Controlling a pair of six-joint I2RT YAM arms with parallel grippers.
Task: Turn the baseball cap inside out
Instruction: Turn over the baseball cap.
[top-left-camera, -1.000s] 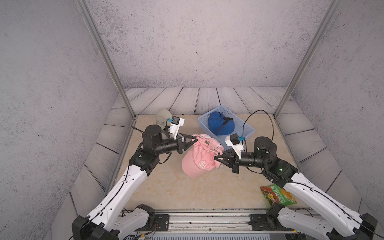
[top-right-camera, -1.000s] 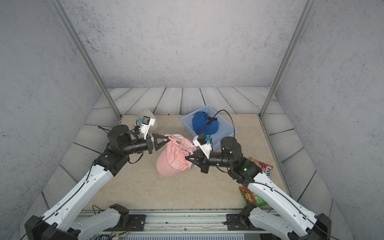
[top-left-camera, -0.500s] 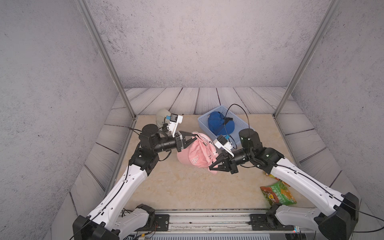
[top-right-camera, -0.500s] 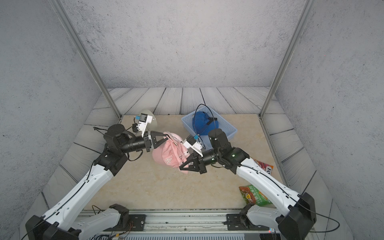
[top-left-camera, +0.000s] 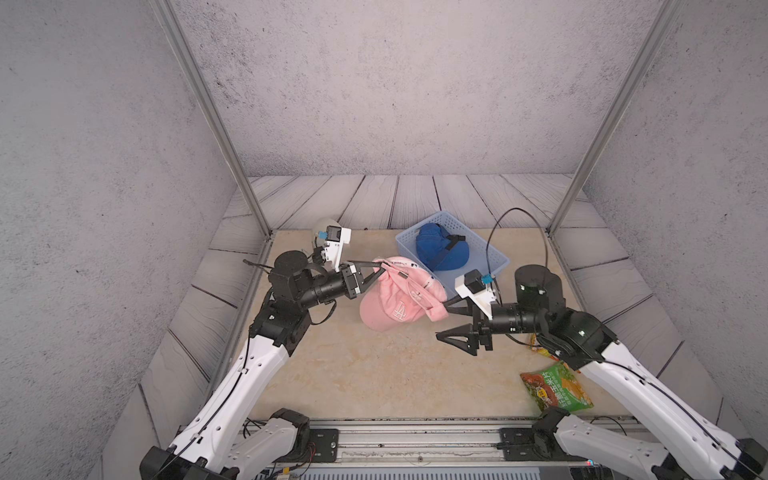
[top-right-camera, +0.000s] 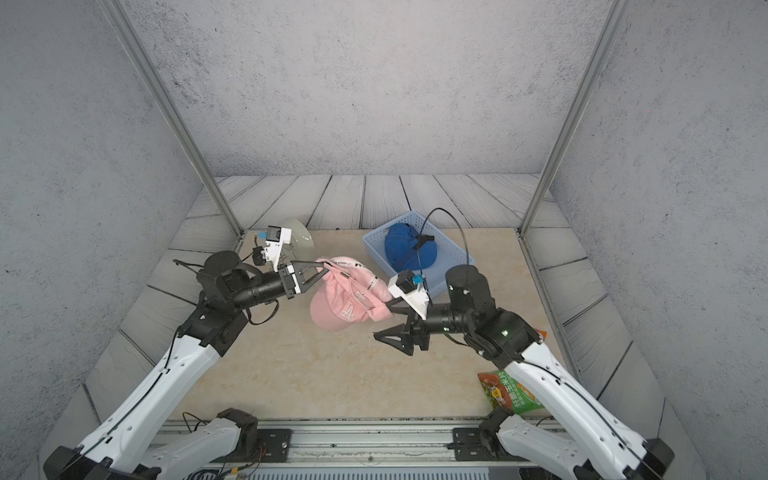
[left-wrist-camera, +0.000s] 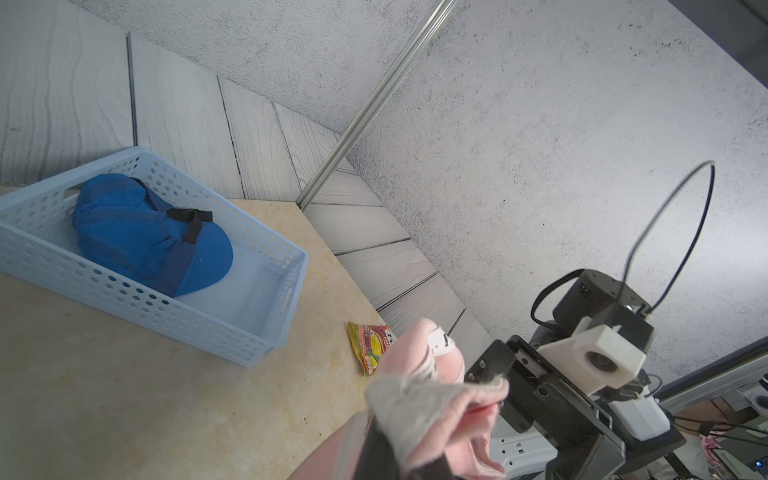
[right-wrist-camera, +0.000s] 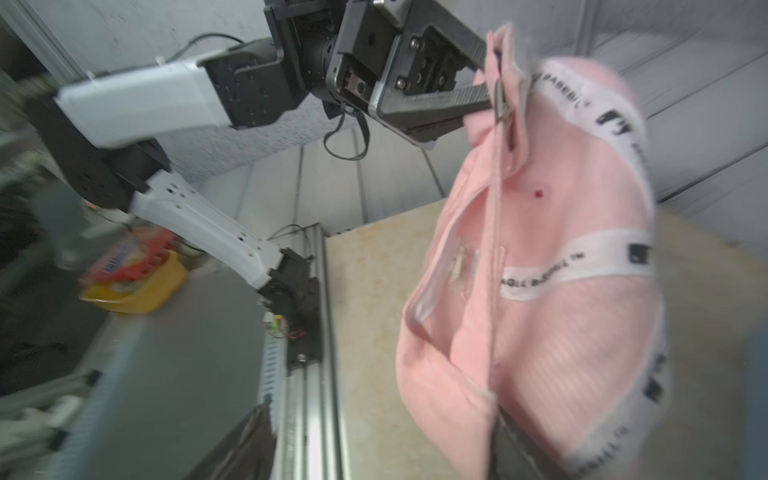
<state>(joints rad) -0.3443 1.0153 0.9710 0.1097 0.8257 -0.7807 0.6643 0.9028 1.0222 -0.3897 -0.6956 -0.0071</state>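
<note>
Pale bowl (top-right-camera: 300, 240): on the table (top-left-camera: 374, 382) behind my left wrist, on the far side of my left gripper and apart from it.

Left gripper (top-left-camera: 380, 270): my fingers are pressed together, pinching the back edge of the pink cap by its strap buckle. They hold that edge up off the table.

Pink cap (top-left-camera: 395, 305): it hangs from my left fingertips, in the space between my two grippers. The front with the logo sags low, on my left gripper's near side. White printed seam tape runs over the bulging crown that faces my right wrist. I cannot tell whether the brim touches the table.

Blue basket (top-left-camera: 496, 255): on the table beyond the pink cap, on the far side of my right gripper. A blue cap (top-left-camera: 440, 249) lies inside it.

Right gripper (top-left-camera: 441, 321): my fingers are spread wide. The upper one touches the pink cap's lower hem, and the lower one hangs free above the table, holding nothing.

Green snack bag (top-left-camera: 557, 386): flat on the table on the near side of my right gripper, just beside my right forearm.
</note>
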